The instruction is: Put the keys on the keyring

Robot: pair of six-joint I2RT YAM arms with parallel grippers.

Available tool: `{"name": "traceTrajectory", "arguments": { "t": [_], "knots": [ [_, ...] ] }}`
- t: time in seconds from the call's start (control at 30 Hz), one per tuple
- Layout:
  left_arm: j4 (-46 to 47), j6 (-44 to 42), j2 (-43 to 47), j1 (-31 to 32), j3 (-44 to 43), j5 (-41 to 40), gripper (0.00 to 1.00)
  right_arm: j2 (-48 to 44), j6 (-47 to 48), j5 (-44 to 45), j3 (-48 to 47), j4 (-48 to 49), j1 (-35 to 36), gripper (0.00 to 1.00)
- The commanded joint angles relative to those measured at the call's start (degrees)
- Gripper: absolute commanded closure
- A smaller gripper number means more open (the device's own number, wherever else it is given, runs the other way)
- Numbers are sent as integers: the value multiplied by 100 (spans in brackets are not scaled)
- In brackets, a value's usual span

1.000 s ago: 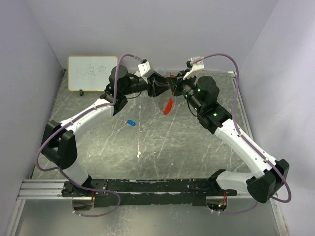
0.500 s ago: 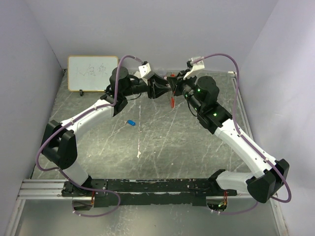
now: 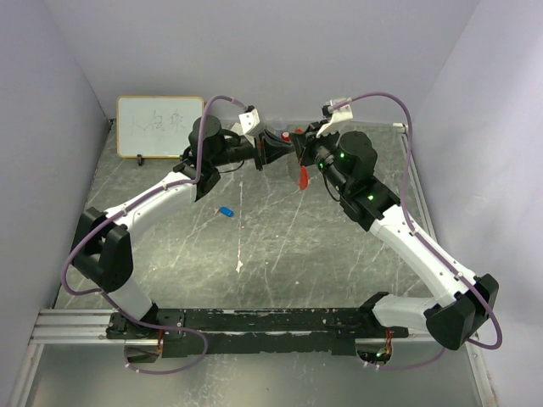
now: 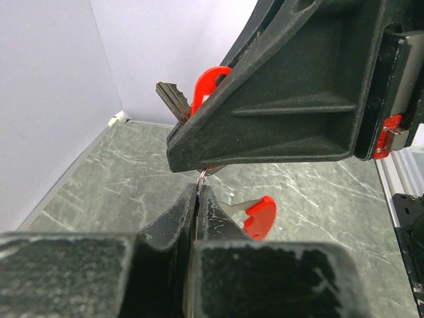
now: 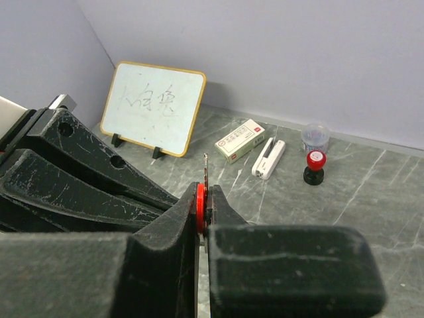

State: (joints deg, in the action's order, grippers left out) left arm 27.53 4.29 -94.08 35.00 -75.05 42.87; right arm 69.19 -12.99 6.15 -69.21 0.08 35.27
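Two tools meet tip to tip above the bench point(image 3: 280, 246), just right of the whiteboard point(image 3: 159, 126). Of these, the left tool point(image 4: 199, 202) is pinched tight on the thin metal ring of the keyring point(image 3: 303, 177) — its red strap and grey strip hang free beneath. Facing it, the right tool point(image 5: 204, 195) is clamped on the head of the red key point(image 4: 211, 81), whose toothed silver blade sticks out past the fingers, close to the ring; whether blade and ring touch cannot be told. Farther from the whiteboard, nearer the arm bases and to its right, the blue key point(image 3: 226, 211) lies alone on the bench — well apart from both tools
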Motion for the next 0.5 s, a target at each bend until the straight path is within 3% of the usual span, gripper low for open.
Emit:
{"name": "traceTrajectory", "arguments": {
  "t": [0.0,0.47],
  "knots": [
    [-76,-46,104,33,17,117,93,-175,-44,271,-155,322,21,100],
    [371,-7,487,-26,292,-142,93,-165,-476,1391,96,70,-122,100]
  ]
}}
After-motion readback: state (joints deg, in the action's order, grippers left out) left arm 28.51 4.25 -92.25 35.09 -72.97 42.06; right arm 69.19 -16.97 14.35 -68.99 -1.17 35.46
